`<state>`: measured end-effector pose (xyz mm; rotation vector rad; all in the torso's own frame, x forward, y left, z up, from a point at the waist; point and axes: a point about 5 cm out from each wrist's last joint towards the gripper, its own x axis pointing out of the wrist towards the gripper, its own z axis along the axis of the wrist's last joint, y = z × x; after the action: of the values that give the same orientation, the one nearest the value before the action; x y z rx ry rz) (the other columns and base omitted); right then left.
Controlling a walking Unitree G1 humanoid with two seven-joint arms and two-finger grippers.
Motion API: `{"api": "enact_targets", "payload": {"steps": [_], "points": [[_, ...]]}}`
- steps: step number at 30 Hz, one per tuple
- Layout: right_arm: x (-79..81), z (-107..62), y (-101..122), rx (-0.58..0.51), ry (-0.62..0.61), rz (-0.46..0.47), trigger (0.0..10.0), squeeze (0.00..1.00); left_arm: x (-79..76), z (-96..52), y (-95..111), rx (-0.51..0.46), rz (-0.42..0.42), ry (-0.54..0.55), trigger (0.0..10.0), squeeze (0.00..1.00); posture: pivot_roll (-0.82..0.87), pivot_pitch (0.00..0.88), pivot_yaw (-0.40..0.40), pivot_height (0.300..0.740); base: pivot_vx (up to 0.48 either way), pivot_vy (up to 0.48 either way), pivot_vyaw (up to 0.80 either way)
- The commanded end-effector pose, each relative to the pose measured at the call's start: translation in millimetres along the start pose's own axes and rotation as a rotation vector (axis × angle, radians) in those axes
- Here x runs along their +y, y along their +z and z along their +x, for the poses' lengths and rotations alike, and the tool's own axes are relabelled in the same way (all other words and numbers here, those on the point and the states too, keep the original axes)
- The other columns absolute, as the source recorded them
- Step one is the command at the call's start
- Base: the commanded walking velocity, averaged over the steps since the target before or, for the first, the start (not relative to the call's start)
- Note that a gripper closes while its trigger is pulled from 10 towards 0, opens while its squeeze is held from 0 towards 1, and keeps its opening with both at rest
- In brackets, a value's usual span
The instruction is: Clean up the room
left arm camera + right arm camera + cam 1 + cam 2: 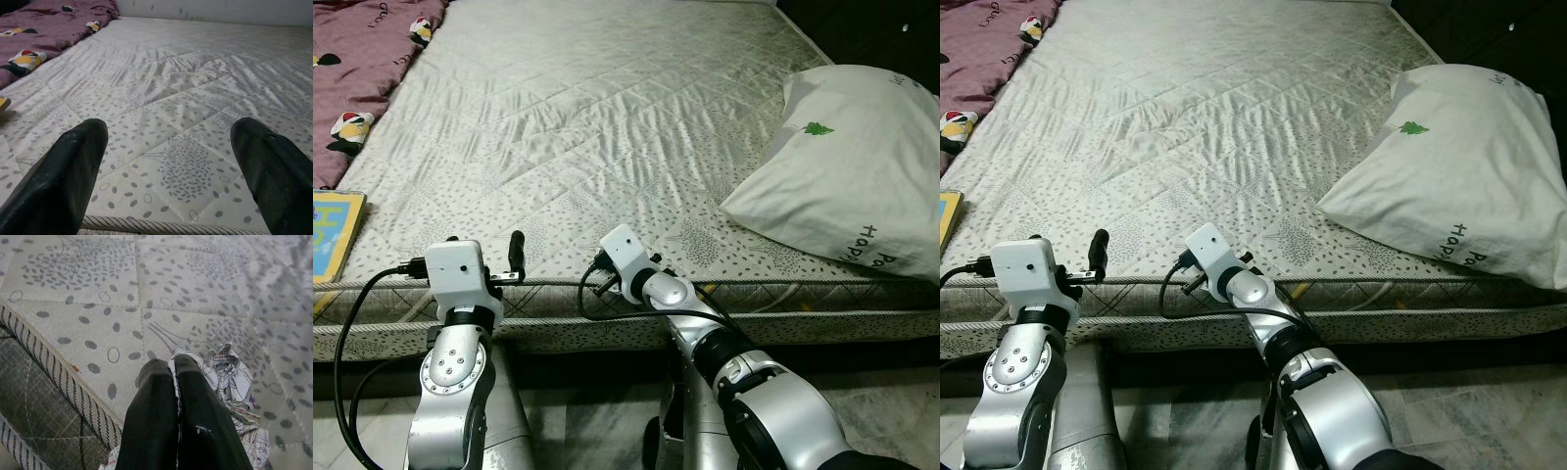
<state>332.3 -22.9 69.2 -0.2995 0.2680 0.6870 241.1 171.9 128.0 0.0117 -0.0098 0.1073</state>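
Your right gripper (175,369) has its two black fingers pressed together, pinching a crumpled printed paper (234,396) that lies on the dotted quilted mattress (122,293), right beside its striped piped edge (54,377).

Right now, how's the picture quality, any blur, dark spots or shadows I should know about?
Both eye views are sharp and evenly lit on the mattress; the far corner past the pillow is dark. Left wrist view: the open black fingers look soft and close, the mattress clear. Right wrist view: crisp, the fingers shut on crumpled paper, shade below the mattress edge.
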Motion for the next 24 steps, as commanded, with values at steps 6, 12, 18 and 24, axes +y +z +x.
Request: {"api": "enact_targets", "payload": {"steps": [6,12,18,24], "points": [[-19.7,-5.2,30.2,-0.218,-0.081,0.108,0.0,0.0,-0.1,-3.3,-3.4,0.004,-0.021,0.007,10.0,0.0,0.08,0.0,-0.087,0.473,0.0,0.0,0.0],[-50.4,-37.1,36.4,-0.376,-0.22,0.241,10.0,0.0,-1.0,-2.3,-6.4,-0.005,-0.035,0.007,10.0,0.0,0.05,0.0,-0.065,0.473,0.0,0.0,0.0],[-62.9,-78.4,14.9,-0.406,-0.422,0.171,10.0,0.0,1.2,2.1,-6.8,-0.011,-0.023,-0.009,10.0,0.0,0.01,0.0,-0.022,0.473,0.0,0.0,0.0],[-73.0,-108.8,-4.9,-0.327,-0.502,0.168,10.0,0.0,-1.6,4.4,-8.0,-0.011,-0.018,-0.037,10.0,0.0,-0.02,0.0,0.0,0.473,0.0,0.0,0.0]]}}
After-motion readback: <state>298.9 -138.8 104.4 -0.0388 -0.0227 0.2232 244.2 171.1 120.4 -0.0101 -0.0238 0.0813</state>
